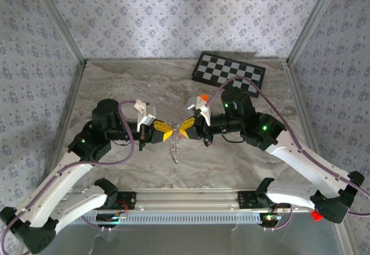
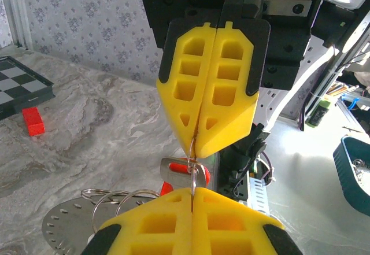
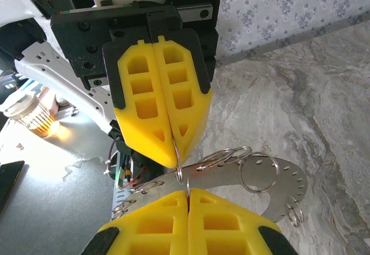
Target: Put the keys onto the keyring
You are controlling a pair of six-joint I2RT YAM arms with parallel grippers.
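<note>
Pinching the keyring point(image 3: 180, 174) from both sides.
My left gripper point(image 1: 168, 129) and right gripper point(image 1: 184, 126) meet tip to tip, each clamped tight on the thin keyring; a red key point(image 2: 180, 167) hangs just behind it, a perforated metal plate point(image 3: 277, 177) below.
</note>
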